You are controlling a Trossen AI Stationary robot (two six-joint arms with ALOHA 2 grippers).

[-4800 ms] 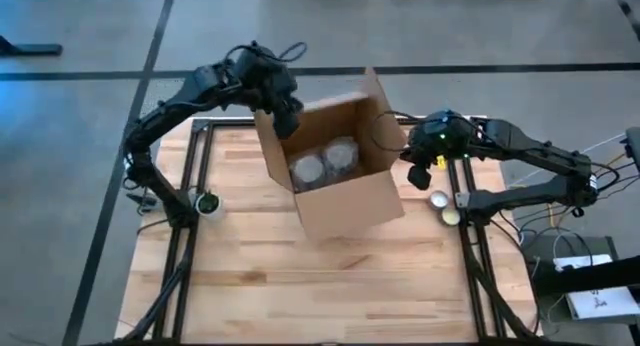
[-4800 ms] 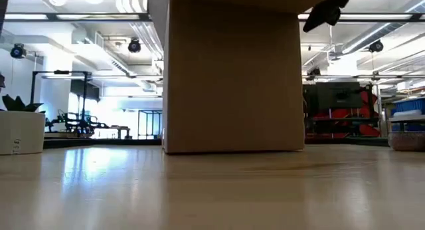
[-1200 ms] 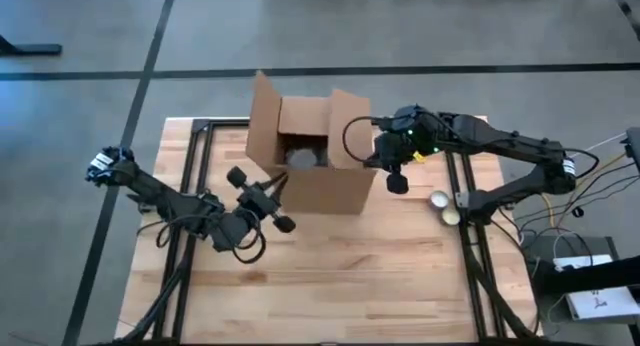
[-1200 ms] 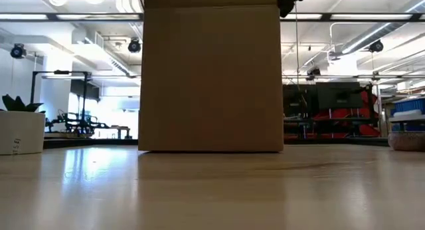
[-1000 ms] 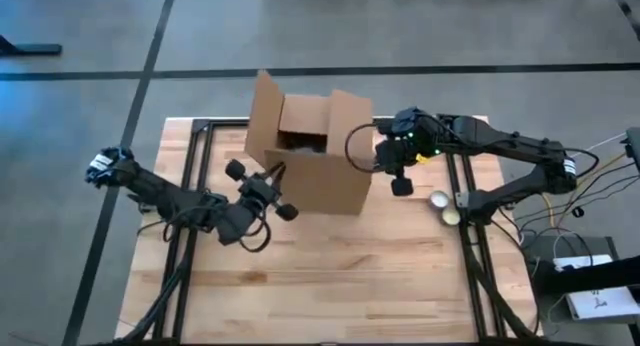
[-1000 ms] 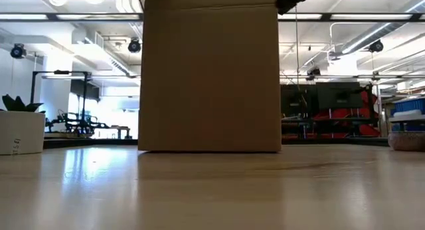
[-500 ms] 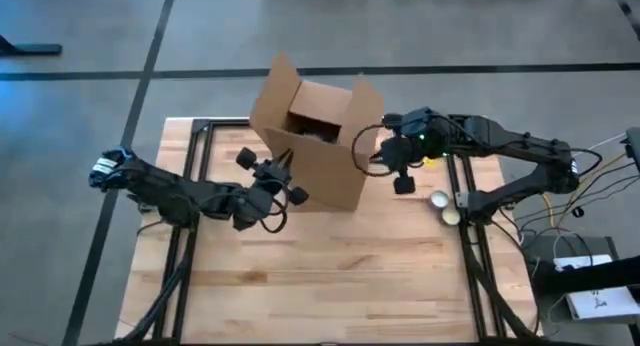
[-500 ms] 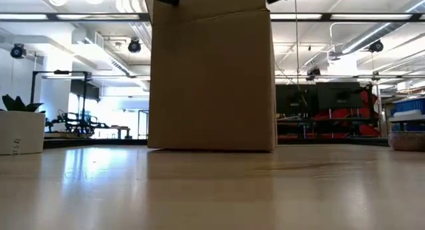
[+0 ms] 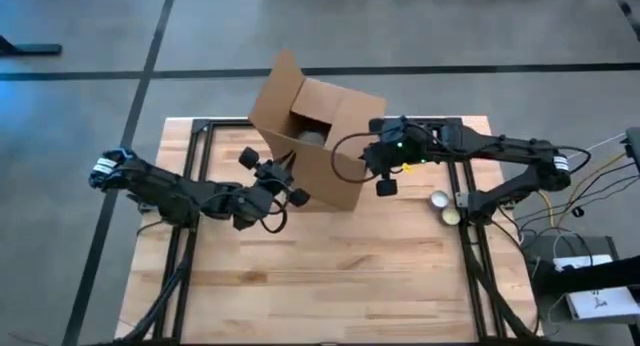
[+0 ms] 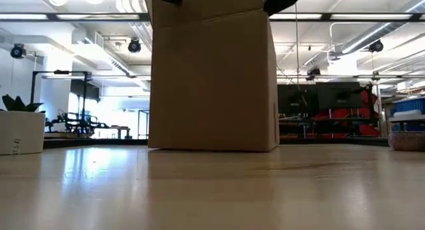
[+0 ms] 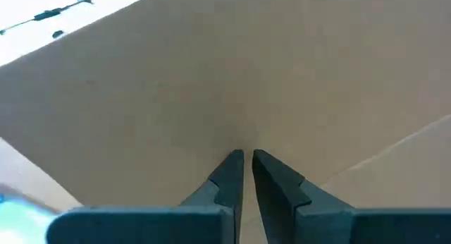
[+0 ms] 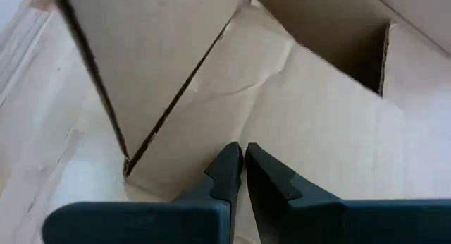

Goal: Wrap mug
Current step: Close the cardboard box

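Mug wrapping is hardly showing: only a grey bundle (image 9: 312, 138) is sitting inside the open cardboard box (image 9: 325, 171) at the table's (image 9: 330, 276) far middle. Both the left gripper (image 9: 275, 181) and the right gripper (image 9: 378, 176), fingers together, are at the box's front and right flaps. Cardboard is probably light and stiff but dents easily, so its walls or flaps look the safest hold.

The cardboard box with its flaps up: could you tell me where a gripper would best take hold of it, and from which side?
Probably the upright flap of the cardboard box, approached from above: it is a thin free edge fingers can straddle, whereas the walls are broad and flat.
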